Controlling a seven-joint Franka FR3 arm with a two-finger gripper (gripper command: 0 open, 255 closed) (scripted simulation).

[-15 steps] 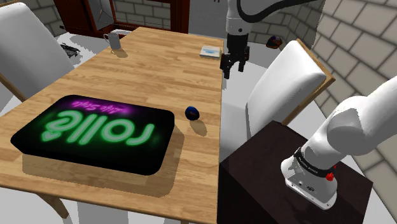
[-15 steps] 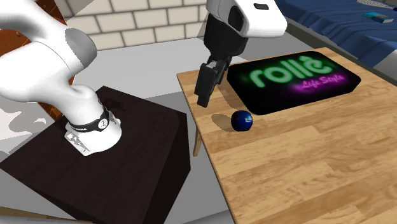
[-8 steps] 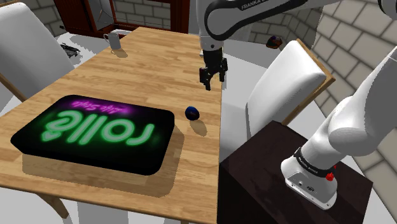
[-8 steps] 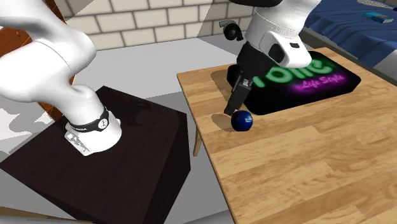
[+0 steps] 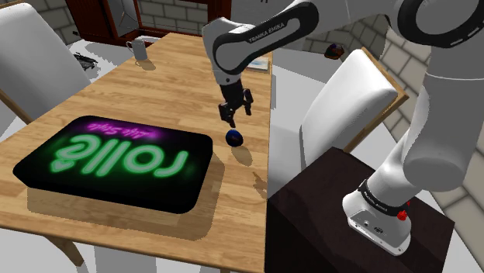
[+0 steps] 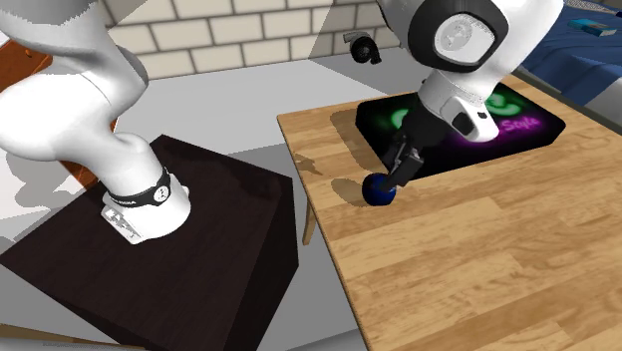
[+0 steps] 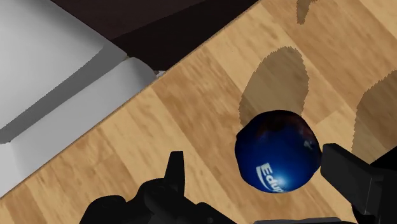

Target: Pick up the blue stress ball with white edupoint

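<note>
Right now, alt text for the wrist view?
A blue ball with white lettering lies on the wooden table between the open tool's black fingers, close beside one of them. Beyond the table's edge are a white chair and the dark stand.

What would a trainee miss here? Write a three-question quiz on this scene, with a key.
1. True or false: the all-black two-finger gripper is shut on the dark blue round ball with white lettering.
2. The ball rests on: A) the light wooden table; B) a white chair; C) the dark stand.
3. In the shoulder view, what lies left of the ball?
Key: 1 false, the gripper is open and not clasping the ball; 2 A; 3 the flat black mat with glowing green letters.
</note>
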